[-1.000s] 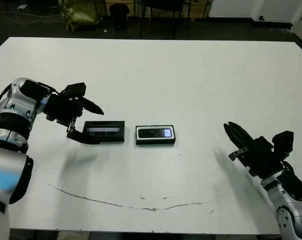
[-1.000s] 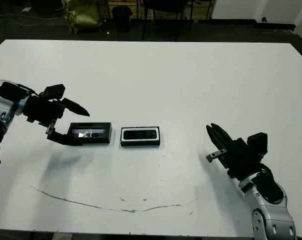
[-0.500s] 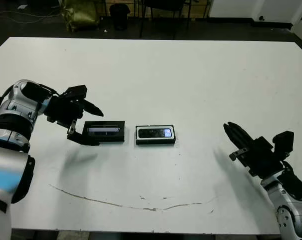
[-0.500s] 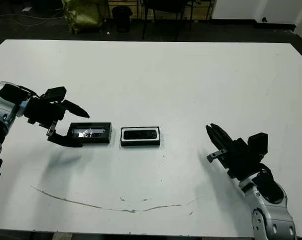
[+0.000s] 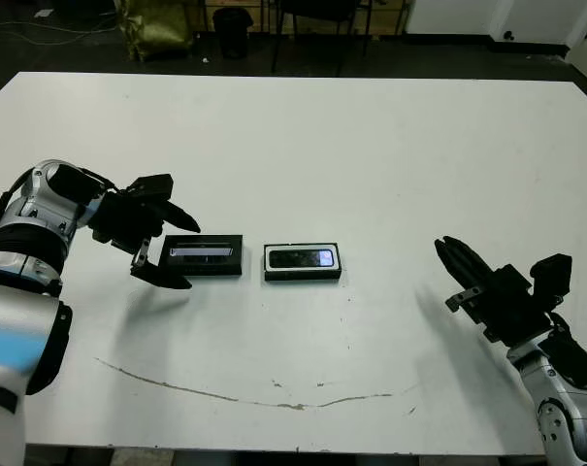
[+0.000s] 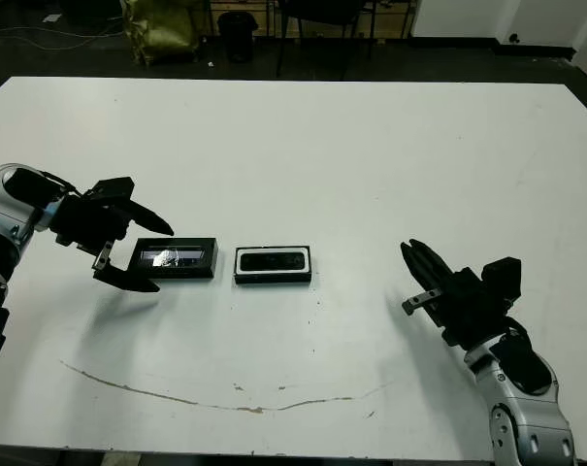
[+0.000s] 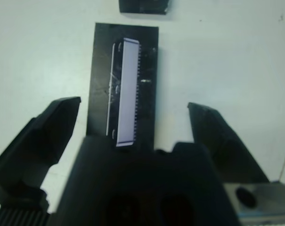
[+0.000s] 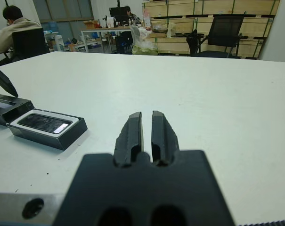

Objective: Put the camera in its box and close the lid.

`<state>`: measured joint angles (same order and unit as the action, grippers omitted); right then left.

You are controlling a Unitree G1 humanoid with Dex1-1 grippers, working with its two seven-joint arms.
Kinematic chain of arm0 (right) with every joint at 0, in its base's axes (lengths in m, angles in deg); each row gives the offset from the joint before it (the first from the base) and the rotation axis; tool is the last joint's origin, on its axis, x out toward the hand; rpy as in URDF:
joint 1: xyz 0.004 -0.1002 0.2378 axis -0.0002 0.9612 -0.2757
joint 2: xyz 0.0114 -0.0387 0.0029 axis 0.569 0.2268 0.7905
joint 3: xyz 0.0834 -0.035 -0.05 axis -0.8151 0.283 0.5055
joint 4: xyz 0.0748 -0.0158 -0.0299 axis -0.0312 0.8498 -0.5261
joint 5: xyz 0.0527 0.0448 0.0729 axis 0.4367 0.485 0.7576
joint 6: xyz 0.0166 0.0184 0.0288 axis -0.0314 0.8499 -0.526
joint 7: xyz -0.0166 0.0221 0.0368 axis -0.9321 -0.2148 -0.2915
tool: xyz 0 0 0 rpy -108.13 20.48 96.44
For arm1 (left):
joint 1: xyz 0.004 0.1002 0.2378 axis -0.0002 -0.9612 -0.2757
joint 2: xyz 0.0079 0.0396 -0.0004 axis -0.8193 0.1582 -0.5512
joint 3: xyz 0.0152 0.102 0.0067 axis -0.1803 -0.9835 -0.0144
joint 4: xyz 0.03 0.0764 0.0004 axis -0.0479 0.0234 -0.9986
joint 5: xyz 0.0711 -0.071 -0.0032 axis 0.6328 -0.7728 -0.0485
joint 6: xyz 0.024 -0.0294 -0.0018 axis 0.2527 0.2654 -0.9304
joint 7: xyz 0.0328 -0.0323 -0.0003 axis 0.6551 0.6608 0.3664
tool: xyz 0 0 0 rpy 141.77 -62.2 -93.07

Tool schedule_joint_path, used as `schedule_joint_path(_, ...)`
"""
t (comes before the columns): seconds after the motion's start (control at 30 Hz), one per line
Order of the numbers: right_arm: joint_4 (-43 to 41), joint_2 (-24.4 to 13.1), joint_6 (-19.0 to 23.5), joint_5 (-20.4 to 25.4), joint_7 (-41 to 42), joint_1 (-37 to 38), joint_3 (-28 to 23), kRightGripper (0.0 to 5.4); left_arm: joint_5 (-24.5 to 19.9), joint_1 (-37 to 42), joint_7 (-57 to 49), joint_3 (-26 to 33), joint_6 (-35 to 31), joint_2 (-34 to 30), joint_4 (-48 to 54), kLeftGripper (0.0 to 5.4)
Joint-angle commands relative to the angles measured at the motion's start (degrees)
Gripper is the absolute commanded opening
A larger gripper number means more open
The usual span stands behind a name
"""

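Note:
The box (image 5: pixel 302 262), a black tray with white lining, lies mid-table, and the camera (image 5: pixel 304 258) rests inside it with its glossy face up. Just to its left lies the lid (image 5: pixel 207 255), flat, silvery strip up. My left gripper (image 5: pixel 192 257) is open at the lid's left end, one finger on each side of the lid (image 7: pixel 126 84), not touching it. The box (image 7: pixel 144 5) shows just beyond the lid's far end. My right gripper (image 5: pixel 446 250) is shut on nothing, hovering low at the right, well away from the box (image 8: pixel 48 126).
A thin grey scuff line (image 5: pixel 254 393) runs across the white table (image 5: pixel 371 136) near its front edge. Chairs and a yellow-green bag (image 5: pixel 157 24) stand beyond the far edge. A seated person (image 8: pixel 15 28) shows far behind the table in the right wrist view.
My left gripper has shifted slightly toward the table's near side, its fingers still open around the lid's left end. The lid, box and right arm have not moved.

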<state>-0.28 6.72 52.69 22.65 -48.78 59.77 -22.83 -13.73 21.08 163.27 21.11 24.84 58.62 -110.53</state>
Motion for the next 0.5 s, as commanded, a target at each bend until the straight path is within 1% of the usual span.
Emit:
schedule_joint_path(0.03, 0.5, -0.5, 0.4, 0.0, 0.2, 0.2, -0.2, 0.0, 1.7, 0.2, -0.6, -0.7, -1.1, 0.3, -1.2, 5.39)
schedule_joint_path(0.13, -0.8, -0.8, 1.2, -0.6, -0.7, 0.6, -0.1, 0.0, 2.7, 0.1, -1.1, -0.9, -2.1, 0.4, -1.6, 5.39)
schedule_joint_path(0.2, -0.4, -0.6, 0.7, 0.1, 0.1, 0.5, -0.3, 0.0, 3.0, 0.2, -1.0, -0.9, -4.2, 0.5, -2.3, 5.39)
schedule_joint_path(0.33, -1.1, -0.6, 2.0, -0.1, -0.8, 0.6, -0.3, 0.0, 3.9, 0.1, -1.4, -1.1, -5.2, 0.6, -2.2, 5.39)
schedule_joint_path(0.5, -0.2, -0.4, 0.9, 0.3, 0.2, 0.5, -0.3, 0.0, 5.1, 0.0, -2.7, -1.8, -5.5, 0.6, -2.1, 5.39)
